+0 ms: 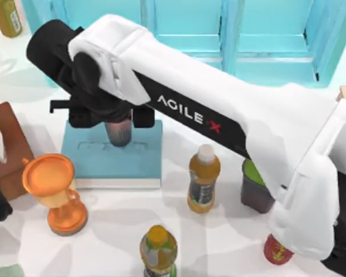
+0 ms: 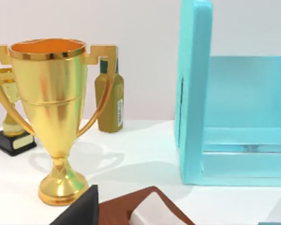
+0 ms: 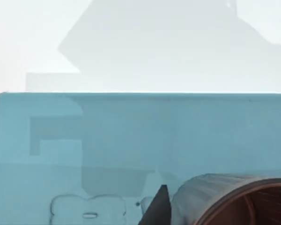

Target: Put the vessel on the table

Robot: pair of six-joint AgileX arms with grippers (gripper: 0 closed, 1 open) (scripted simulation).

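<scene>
Right now your right gripper [image 1: 120, 124] reaches across over the light-blue book [image 1: 112, 158], down at the dark metallic cup [image 1: 120, 134], presumably so it can go onto the white table [image 1: 230, 231]; whether the fingers hold the cup yet can't be told.

The right gripper [image 1: 120, 124] is hidden under its own wrist in the top view, so its grip cannot be judged. The vessel [image 1: 120, 133] shows just its lower part there (its rim shows in the right wrist view). The plant pot [image 1: 256, 193] is half covered by the arm.
</scene>
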